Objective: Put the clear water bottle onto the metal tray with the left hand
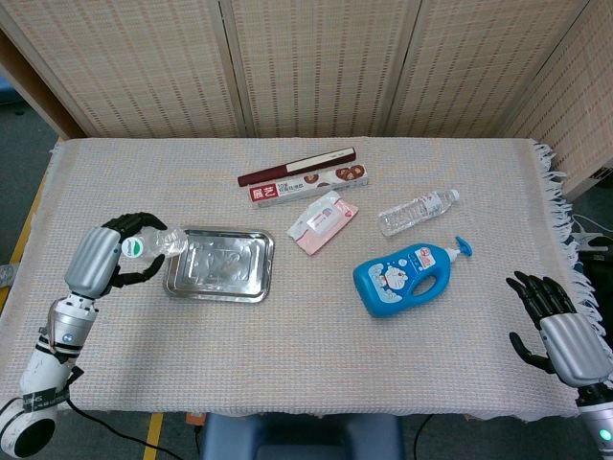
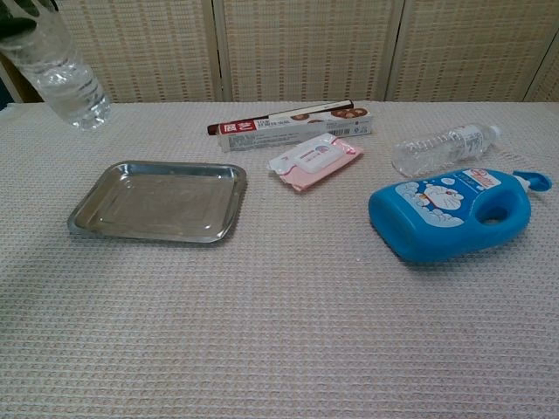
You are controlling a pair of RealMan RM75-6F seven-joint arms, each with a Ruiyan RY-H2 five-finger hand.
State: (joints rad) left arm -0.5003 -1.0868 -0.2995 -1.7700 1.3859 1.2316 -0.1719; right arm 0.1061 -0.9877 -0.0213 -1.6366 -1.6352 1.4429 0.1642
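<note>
Holding the bottle (image 1: 165,243) in the left robot hand (image 1: 113,257), fingers wrapped round its cap end, base pointing toward the tray (image 1: 221,265). Grip near the cap looks deliberate: it leaves the long body free to go down onto the tray without the fingers fouling the rim.

Bottle is off the worktop (image 1: 316,355), tilted. In the chest view it hangs high at the left edge (image 2: 59,77), base down and angled toward the tray (image 2: 157,201), nothing under it but cloth. In the head view its base sits at the tray's left rim, maybe just overlapping it; can't tell how much from this angle. So: carried, near the tray, not yet on it.

Relative to the robot hand, the bottle sticks out rightward, between hand and tray.

Right robot hand (image 1: 556,326) hovers over the right edge of the worktop, on the near side, fingers spread, grasping nothing, well apart from everything.

A second clear bottle (image 1: 418,212) lies on its side near the blue jug (image 1: 410,277). Not involved, I'd say, since the left hand already has one.
</note>
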